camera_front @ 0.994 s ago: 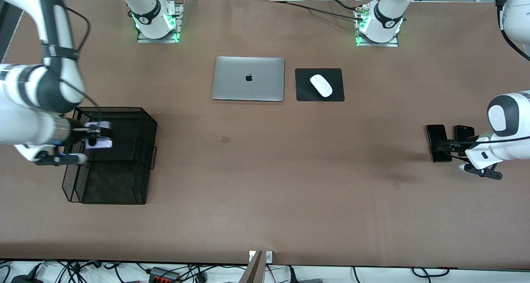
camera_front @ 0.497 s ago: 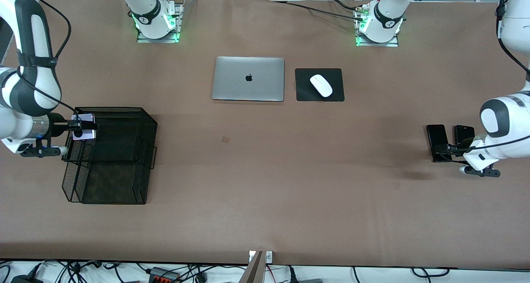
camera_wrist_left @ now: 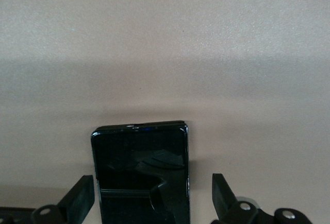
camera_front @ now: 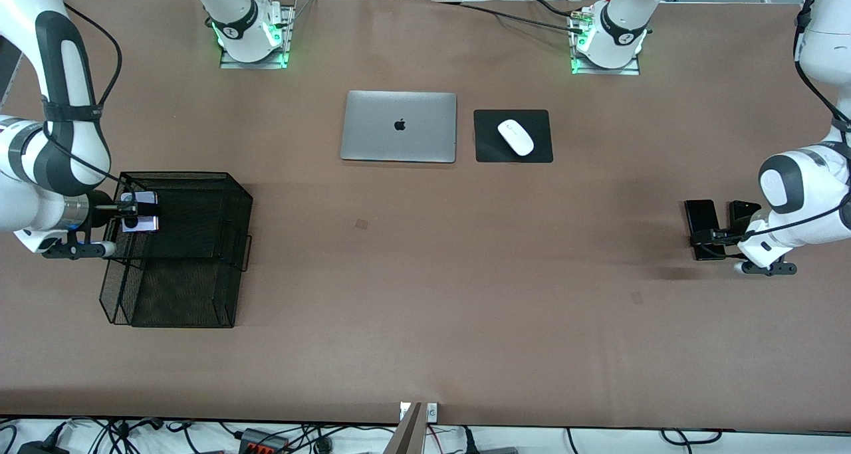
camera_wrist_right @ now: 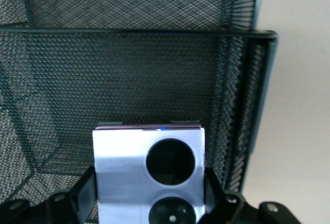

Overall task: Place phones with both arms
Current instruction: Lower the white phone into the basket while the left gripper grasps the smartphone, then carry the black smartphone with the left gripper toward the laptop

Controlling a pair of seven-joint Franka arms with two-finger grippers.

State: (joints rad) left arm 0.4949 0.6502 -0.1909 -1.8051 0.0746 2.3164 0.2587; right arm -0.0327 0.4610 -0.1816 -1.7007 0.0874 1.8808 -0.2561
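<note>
My right gripper is over the upper tier of the black mesh tray. It is shut on the lavender phone, whose two black camera circles face up, and its fingers press the phone's two long sides. At the left arm's end of the table my left gripper is open. Its fingers straddle the long black phone, which lies flat on the table with a gap on each side. The small black phone lies beside the long one.
A closed silver laptop and a white mouse on a black pad lie mid-table near the bases. The tray's mesh walls rise around the lavender phone, and a lower tier sits nearer the front camera.
The right gripper has drawn the lavender phone toward the tray's outer end and steadied there. The left arm has shifted slightly and settled its fingers around the long black phone.
</note>
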